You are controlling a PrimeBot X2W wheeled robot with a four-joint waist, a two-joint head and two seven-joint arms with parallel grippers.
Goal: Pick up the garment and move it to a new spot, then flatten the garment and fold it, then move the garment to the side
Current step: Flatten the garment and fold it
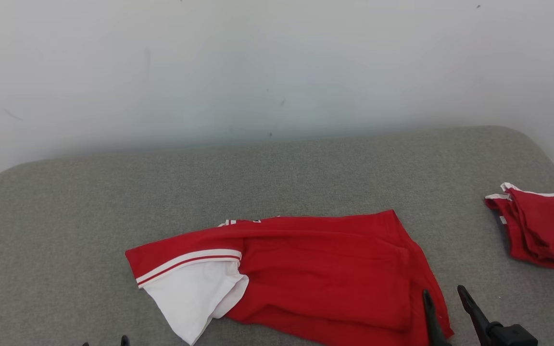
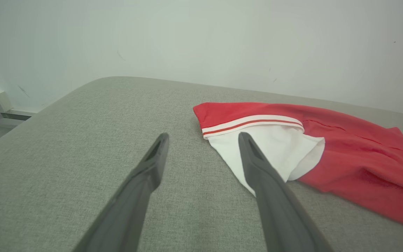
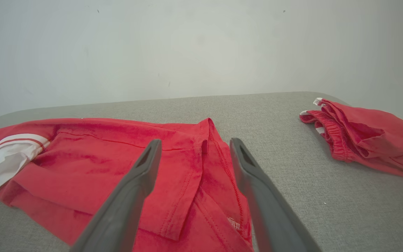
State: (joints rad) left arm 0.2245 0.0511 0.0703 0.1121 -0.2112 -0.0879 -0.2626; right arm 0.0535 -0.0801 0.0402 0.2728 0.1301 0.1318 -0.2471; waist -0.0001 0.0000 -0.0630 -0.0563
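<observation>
As garment [image 1: 315, 278] lies, long axis runs L-R, sleeve [image 1: 195, 293] pointing left.

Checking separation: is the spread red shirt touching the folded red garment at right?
Apart. Head view shows bare grey cushion between red shirt and folded red garment.

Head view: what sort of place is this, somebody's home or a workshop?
Probably a robot test room, not a home: a grey fabric-covered table sits before a bare white wall, with a red-and-white garment and a second red garment laid out.
</observation>
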